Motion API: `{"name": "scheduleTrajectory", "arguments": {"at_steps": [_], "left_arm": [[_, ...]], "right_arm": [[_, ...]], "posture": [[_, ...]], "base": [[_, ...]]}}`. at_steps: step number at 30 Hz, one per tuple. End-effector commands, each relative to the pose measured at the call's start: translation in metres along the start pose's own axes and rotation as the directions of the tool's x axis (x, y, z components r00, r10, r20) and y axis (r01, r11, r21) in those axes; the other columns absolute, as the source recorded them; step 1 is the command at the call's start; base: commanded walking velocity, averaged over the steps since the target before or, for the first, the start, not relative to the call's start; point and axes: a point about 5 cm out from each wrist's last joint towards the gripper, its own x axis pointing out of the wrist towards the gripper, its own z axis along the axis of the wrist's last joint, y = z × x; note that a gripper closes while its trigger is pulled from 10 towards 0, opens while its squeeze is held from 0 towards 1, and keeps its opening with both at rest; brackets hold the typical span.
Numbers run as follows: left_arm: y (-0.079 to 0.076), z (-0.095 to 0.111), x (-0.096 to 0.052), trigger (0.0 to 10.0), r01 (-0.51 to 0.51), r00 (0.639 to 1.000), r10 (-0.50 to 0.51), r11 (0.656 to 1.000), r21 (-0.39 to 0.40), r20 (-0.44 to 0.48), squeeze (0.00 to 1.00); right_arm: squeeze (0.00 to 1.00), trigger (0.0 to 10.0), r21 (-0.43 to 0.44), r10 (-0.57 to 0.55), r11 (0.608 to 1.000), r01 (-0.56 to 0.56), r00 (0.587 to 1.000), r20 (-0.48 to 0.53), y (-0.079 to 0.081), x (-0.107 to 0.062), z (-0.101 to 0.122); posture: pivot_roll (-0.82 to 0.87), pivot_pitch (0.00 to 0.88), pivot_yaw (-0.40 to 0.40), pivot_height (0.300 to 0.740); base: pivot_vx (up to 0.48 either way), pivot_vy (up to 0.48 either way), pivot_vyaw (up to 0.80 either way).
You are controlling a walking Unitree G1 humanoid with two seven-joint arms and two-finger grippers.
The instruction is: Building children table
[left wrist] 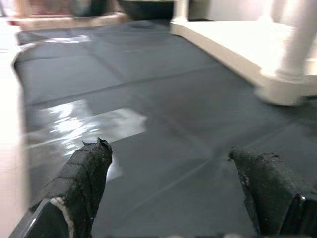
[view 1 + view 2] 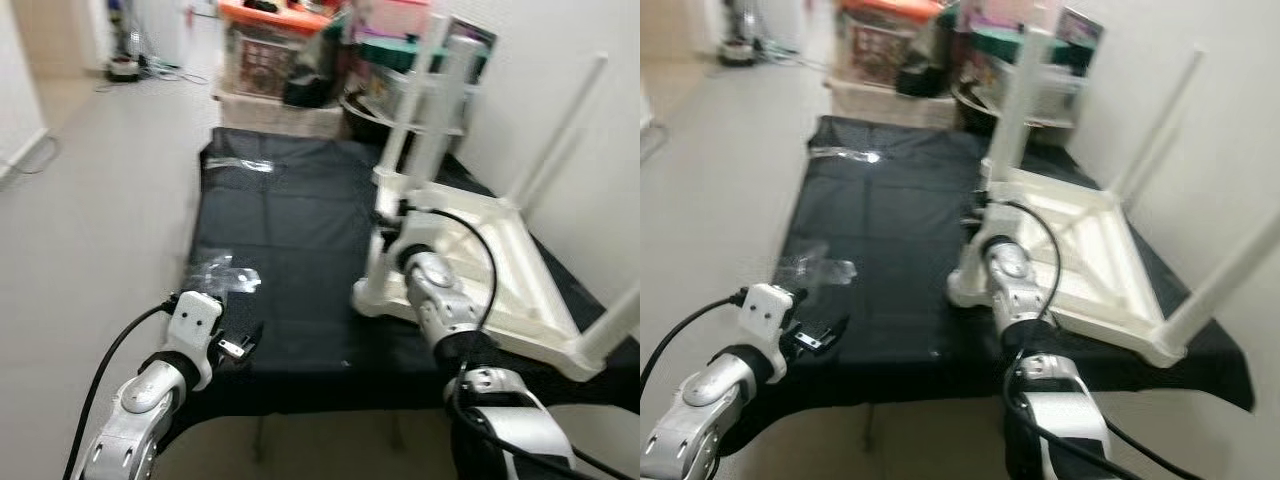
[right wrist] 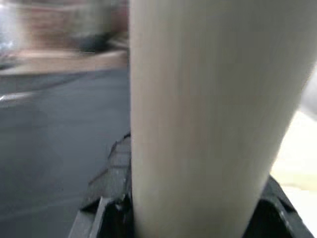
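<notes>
The upturned white children's table [image 2: 480, 270] lies on the black mat [image 2: 280, 240] at about 3 o'clock, legs pointing up; the right gripper [image 3: 183, 208] closes its fingers around the nearest table leg [image 3: 208, 109]; the left gripper [image 1: 171, 163] hovers open over the mat at 7 o'clock, beside strips of clear tape.
</notes>
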Motion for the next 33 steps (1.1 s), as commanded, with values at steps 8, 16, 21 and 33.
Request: {"name": "scheduleTrajectory", "arguments": {"at_steps": [8,16,21,33], "left_arm": [[-0.005,0.0,0.002,10.0,0.032,0.999,-0.032,0.999,0.005,-0.008,0.0],[-0.006,0.0,0.004,10.0,0.036,0.999,-0.036,0.999,0.003,-0.006,0.0],[-0.004,0.0,0.005,10.0,0.025,1.0,-0.025,1.0,0.006,-0.003,0.0],[-0.004,0.001,0.001,10.0,0.011,1.0,-0.011,1.0,0.01,-0.003,0.0]], "right_arm": [[1.0,10.0,-0.058,0.13,0.99,-0.128,0.991,0.032,-0.001,-0.036,-0.001],[0.0,10.0,0.008,0.527,0.847,-0.532,0.841,0.123,0.026,-0.03,0.032],[0.0,10.0,-0.054,0.875,0.483,-0.874,0.481,0.047,0.02,-0.012,0.039],[0.0,0.0,-0.089,0.934,0.327,-0.941,0.336,-0.12,0.056,-0.023,0.007]], "posture": [[0.12,0.0,-0.159,0.74],[0.12,0.0,-0.16,0.74],[0.15,0.0,-0.181,0.74],[0.18,0.0,-0.208,0.74]], "base": [[0.0,0.0,0.0],[0.0,0.0,0.0],[0.0,0.0,0.0],[0.0,0.0,0.0]]}}
